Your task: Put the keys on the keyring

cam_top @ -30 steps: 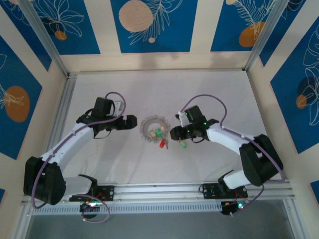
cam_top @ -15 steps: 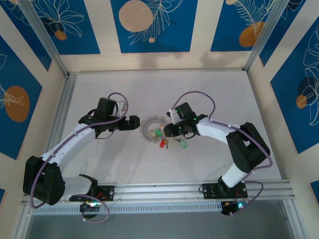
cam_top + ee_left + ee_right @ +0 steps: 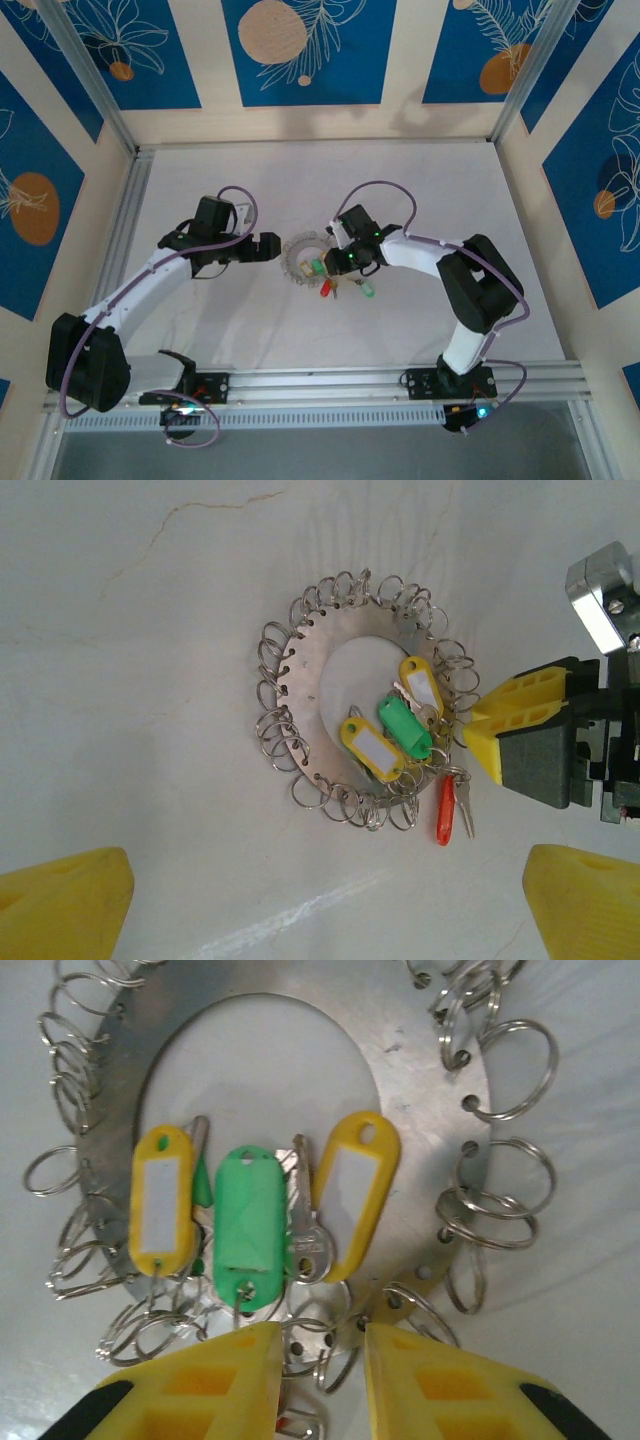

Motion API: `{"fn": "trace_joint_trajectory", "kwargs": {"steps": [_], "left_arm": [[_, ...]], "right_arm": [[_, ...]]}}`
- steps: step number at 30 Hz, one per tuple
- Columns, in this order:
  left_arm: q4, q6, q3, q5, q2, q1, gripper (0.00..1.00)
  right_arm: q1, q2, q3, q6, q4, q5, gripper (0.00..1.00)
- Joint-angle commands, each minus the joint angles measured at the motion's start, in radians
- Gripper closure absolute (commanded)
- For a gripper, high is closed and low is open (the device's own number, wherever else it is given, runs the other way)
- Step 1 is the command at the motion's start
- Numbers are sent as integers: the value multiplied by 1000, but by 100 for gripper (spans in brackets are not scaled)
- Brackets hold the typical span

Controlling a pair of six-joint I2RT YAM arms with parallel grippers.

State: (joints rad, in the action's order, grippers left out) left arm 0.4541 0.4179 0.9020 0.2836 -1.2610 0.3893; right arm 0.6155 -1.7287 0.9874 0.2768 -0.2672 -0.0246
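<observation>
The keyring (image 3: 293,250) is a flat grey metal ring edged with many small split rings (image 3: 310,670), lying at the table's middle. Green (image 3: 247,1225) and yellow-tagged keys (image 3: 162,1200) lie across its hole. A red key (image 3: 445,810) lies just outside its lower right rim (image 3: 325,290), with a small green one (image 3: 367,291) further right. My right gripper (image 3: 320,1360) is still part open, closing over the ring's right rim, with split rings between its yellow fingers. My left gripper (image 3: 320,920) stands open, just left of the ring (image 3: 270,246), holding nothing.
White tabletop all around. An aluminium frame rail (image 3: 330,380) runs along the near edge, and wall panels close the back and sides. The right arm's yellow finger (image 3: 510,720) shows at the ring's right side in the left wrist view.
The right arm swung left onto the ring's right rim while its jaws narrowed. The left gripper crept slightly right and stayed open. Ring and keys have not shifted.
</observation>
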Motion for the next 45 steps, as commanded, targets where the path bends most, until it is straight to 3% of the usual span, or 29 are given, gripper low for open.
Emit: {"fn": "trace_joint_trajectory", "kwargs": {"steps": [1, 12, 26, 34, 39, 45], "left_arm": [[18, 4, 31, -8, 0, 10, 0], [25, -4, 44, -17, -1, 10, 0], [51, -20, 43, -26, 19, 10, 0], [70, -69, 57, -11, 65, 10, 2], [76, -114, 80, 24, 102, 10, 5], [20, -163, 95, 181, 179, 17, 23]], "right_arm": [[12, -3, 24, -18, -51, -48, 70], [24, -26, 35, -27, -53, -56, 70], [25, 1, 15, -53, -42, -63, 98], [23, 274, -132, -202, 148, 91, 100], [16, 446, -164, -267, 178, 204, 100], [6, 611, -137, -293, 174, 361, 100]]}}
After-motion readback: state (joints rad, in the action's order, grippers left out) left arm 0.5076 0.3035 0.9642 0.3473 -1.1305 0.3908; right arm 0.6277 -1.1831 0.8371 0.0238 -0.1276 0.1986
